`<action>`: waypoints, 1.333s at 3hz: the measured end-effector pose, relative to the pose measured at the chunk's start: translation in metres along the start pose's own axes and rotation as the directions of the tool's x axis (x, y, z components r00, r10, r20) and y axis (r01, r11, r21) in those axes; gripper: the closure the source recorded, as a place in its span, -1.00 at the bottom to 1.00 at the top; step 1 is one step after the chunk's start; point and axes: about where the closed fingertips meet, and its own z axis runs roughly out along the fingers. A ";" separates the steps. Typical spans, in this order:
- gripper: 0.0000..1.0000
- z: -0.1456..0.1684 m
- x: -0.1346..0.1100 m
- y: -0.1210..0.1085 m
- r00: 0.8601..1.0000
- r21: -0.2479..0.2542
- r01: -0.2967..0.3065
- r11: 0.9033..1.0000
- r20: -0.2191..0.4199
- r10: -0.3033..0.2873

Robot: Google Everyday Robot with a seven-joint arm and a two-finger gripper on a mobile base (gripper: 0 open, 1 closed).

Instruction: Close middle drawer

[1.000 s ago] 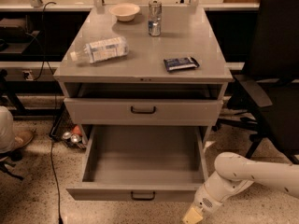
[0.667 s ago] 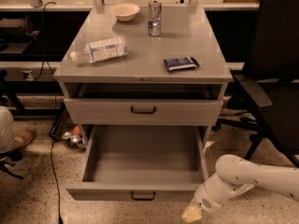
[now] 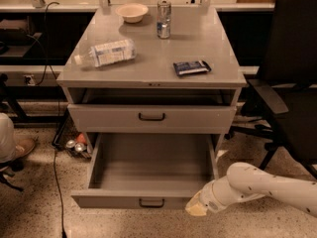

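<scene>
A: Middle drawer?
B: The middle drawer [image 3: 124, 200] is pulled far out below the tabletop's [image 3: 198, 43] front edge. The top drawer [image 3: 109, 118] sits slightly out.
A: Gripper?
B: The gripper [image 3: 197, 208] is low, at that drawer front's right end. Contact and grip state: can't tell.
A: Tabletop?
B: 1 bowl [image 3: 132, 12] and 1 can [image 3: 164, 19] at the back edge, 1 bottle [image 3: 106, 52] lying near the left edge, 1 packet [image 3: 191, 67] toward the front-right corner.

On the grey surface [image 3: 148, 43] we see a cream bowl [image 3: 132, 12] and a can [image 3: 164, 19] at the back, a plastic bottle [image 3: 106, 52] lying on its side at left, and a dark packet [image 3: 191, 67] at right. A black chair [image 3: 292, 83] stands to the right, with the claw [image 3: 194, 209] low above the speckled floor [image 3: 29, 202] near it.
</scene>
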 end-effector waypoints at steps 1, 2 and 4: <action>1.00 0.005 0.001 -0.001 1.000 -0.003 0.002 1.000 0.004 -0.002; 1.00 0.017 -0.008 -0.016 0.999 0.004 0.049 0.999 0.018 -0.049; 1.00 0.030 -0.026 -0.040 0.991 0.023 0.118 0.993 0.054 -0.119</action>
